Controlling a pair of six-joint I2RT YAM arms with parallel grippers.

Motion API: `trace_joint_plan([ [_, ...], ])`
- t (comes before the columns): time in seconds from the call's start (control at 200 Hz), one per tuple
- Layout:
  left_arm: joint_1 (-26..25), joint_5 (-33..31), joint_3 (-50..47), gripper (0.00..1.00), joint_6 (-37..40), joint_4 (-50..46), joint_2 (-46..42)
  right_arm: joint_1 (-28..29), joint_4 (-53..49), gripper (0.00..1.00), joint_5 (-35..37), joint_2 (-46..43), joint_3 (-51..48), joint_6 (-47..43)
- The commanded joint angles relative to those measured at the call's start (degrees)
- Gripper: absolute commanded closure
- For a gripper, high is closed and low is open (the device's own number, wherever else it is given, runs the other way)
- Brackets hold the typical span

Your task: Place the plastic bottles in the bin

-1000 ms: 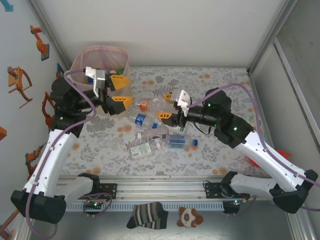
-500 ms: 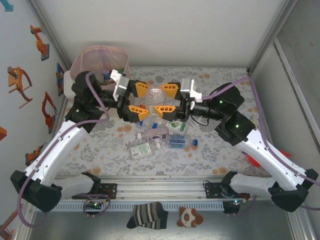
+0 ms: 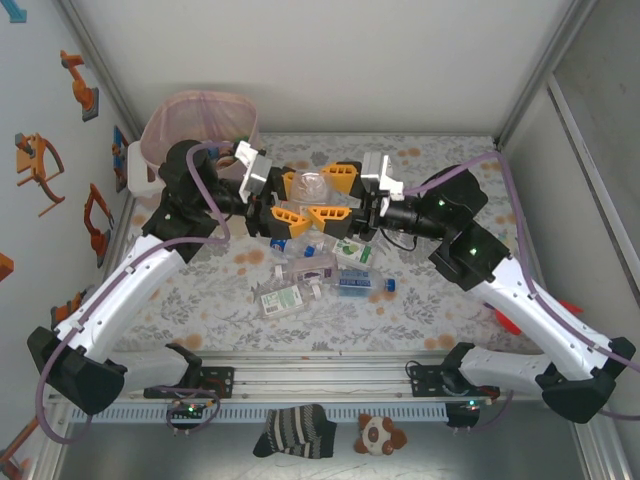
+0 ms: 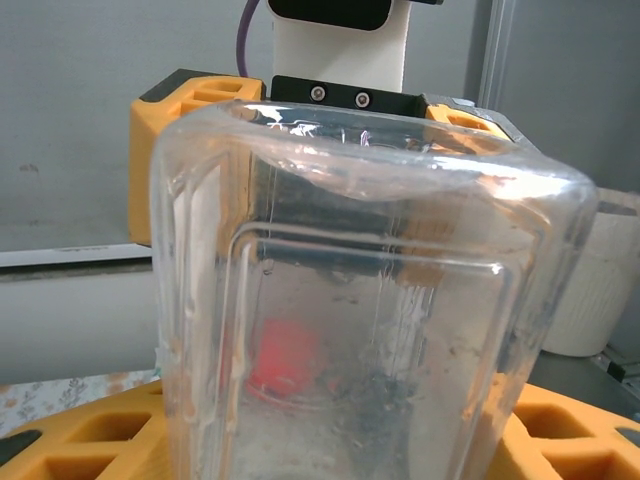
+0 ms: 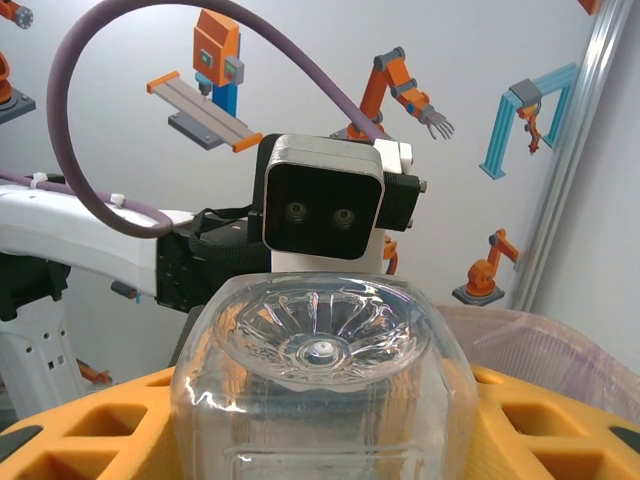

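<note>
Right claw (image 3: 331, 196) clamped on clear bottle (image 3: 311, 186), midair over table (image 3: 430, 290), right of bin (image 3: 200, 96). Left claw (image 3: 291, 194) straddles bottle's base; I can't tell if it's gripping. Loose bottles (image 3: 290, 297) on table underneath.

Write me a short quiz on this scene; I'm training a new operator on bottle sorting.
1. True or false: the right fingers are empty.
2. Where does the bin stand? A) far left corner of the table B) far right corner C) between the arm bases
3. Which end of the clear bottle faces the right wrist camera, cap or base?

Key: 1 false, they hold the clear bottle. 2 A. 3 base.
</note>
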Motion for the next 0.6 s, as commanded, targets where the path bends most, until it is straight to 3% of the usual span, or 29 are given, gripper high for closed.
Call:
trace_joint_plan([
  [0.0, -0.4, -1.0, 2.3, 0.53, 2.4, -3.1, 0.3, 0.0, -1.1, 0.42, 2.2, -0.9, 1.0, -2.4],
  [0.08, 0.3, -2.2, 2.9, 0.53, 4.9, -6.8, 0.1, 0.0, -2.4, 0.3, 4.5, -2.0, 0.9, -3.3],
  [0.16, 1.8, -2.9, 3.4, 0.53, 6.2, -8.6, -0.2, 0.0, -3.9, 0.26, 6.9, -3.5, 0.4, -4.2],
  [0.34, 7.4, -4.5, 3.9, 0.53, 5.3, -8.7, -0.8, 0.0, -6.4, 0.24, 10.4, -6.8, -0.5, -5.6],
  [0.591, 17.1, -12.8, 5.4, 0.53, 6.4, -9.0, -0.8, 0.0, -8.3, 0.23, 12.1, -9.6, -1.8, -5.9],
])
